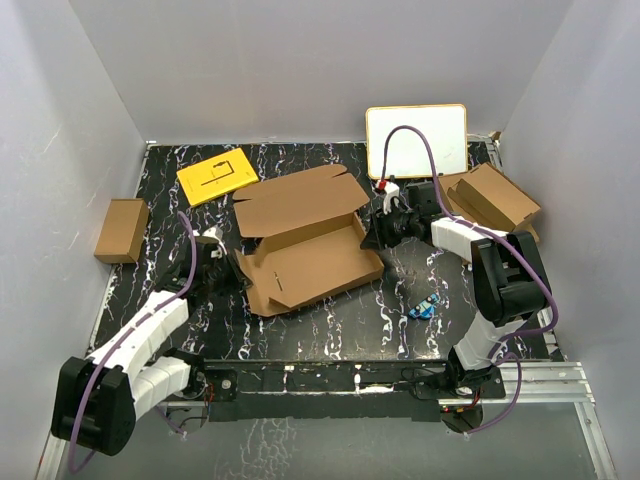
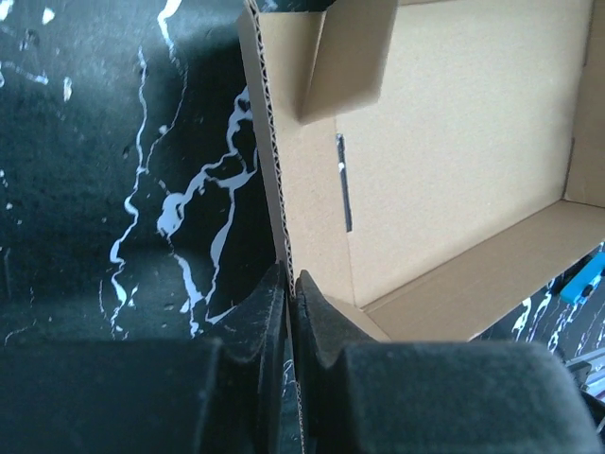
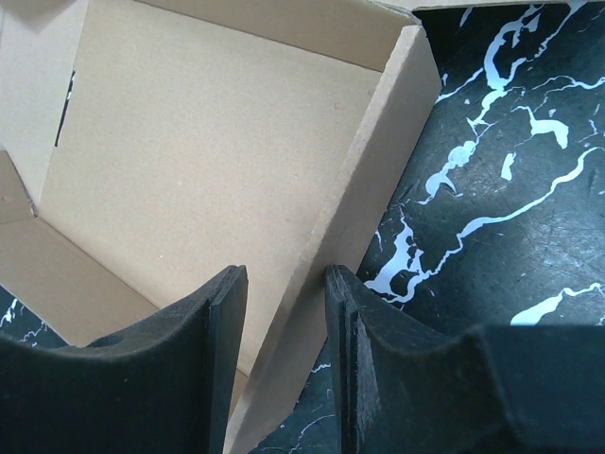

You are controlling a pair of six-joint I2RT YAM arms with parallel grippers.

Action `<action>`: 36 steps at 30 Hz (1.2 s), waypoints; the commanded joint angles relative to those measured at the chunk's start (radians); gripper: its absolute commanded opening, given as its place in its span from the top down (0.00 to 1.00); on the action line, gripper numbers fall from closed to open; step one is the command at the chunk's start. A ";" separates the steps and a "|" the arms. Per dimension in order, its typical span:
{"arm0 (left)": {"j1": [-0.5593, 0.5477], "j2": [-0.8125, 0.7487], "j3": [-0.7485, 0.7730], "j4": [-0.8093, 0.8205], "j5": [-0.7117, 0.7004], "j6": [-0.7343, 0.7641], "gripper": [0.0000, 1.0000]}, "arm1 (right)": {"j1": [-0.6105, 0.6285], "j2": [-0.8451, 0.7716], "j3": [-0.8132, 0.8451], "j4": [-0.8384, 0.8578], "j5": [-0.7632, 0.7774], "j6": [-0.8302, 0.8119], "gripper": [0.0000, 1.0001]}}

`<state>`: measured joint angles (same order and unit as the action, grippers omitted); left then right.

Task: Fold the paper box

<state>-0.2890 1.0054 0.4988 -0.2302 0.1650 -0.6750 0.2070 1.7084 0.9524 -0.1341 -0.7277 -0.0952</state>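
While its pads press together on cardboard, left gripper point(image 2: 293, 288) pinches the left wall of the paper box point(image 1: 310, 262). Right gripper point(image 3: 282, 293) is spread, straddling the box's right wall; can't tell if the pads touch it. Box lies open mid table point(image 1: 330, 330), lid flap raised on its far side. Yellow card point(image 1: 215, 175) just past box's far-left corner, small brown box point(image 1: 122, 230) well left of it, whiteboard point(image 1: 416, 140) past its far-right corner.

The paper box point(image 1: 305, 240) was set mid-way on the table point(image 1: 400, 290), its left wall pinched by the left claw point(image 2: 291, 284), its right wall straddled by the right claw point(image 3: 282, 284). A card point(image 1: 216, 175) was placed behind-left, a small box point(image 1: 121, 230) far left.
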 commanded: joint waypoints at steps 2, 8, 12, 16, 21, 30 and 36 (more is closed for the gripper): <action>-0.005 -0.043 0.020 0.159 0.137 0.028 0.97 | 0.019 0.017 -0.006 0.040 -0.081 0.034 0.58; -0.004 -0.018 0.032 0.170 0.152 0.022 0.98 | 0.022 0.015 -0.009 0.047 -0.094 0.041 0.58; -0.004 0.010 0.037 0.211 0.175 -0.006 0.98 | 0.023 0.013 -0.011 0.051 -0.104 0.046 0.58; -0.004 0.041 0.054 0.241 0.200 -0.022 0.98 | 0.026 0.013 -0.016 0.059 -0.121 0.052 0.58; -0.004 0.085 0.091 0.225 0.209 -0.011 0.95 | 0.030 0.013 -0.016 0.060 -0.115 0.055 0.58; -0.004 0.096 0.079 0.224 0.205 -0.014 0.75 | 0.030 0.016 -0.016 0.059 -0.105 0.054 0.58; -0.004 0.091 0.053 0.264 0.206 -0.028 0.61 | 0.031 0.016 -0.014 0.059 -0.101 0.055 0.58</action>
<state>-0.2852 1.1053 0.5625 -0.0006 0.3397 -0.6964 0.2214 1.7111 0.9386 -0.1234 -0.7776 -0.0502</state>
